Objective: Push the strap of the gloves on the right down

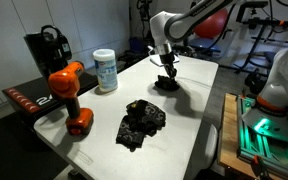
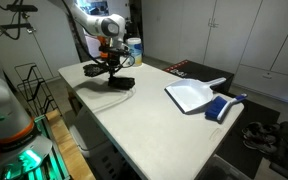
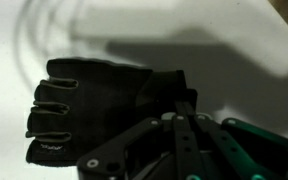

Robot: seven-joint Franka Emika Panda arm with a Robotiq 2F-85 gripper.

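Behind the white tabletop (image 1: 199, 95), reading from the left in an exterior view, stands a boxy black appliance (image 1: 44, 45). Next, on the tabletop, come one orange-and-black plastic drill (image 1: 66, 95) and one white cylindrical canister (image 1: 105, 70) with a blue label. Two black fabric gloves follow: a crumpled glove (image 1: 142, 122) lies mid-table, and a flatter fingerless glove (image 1: 167, 84) lies farther right, directly beneath the gripper (image 1: 167, 72). The wrist view shows this glove's matte cloth and short, stitched finger stubs. The dark metal fingers (image 3: 184, 140) cover its cuff end, and they are pinched together. An exterior view also shows one white dustpan (image 2: 189, 97) beside one blue brush (image 2: 225, 105).
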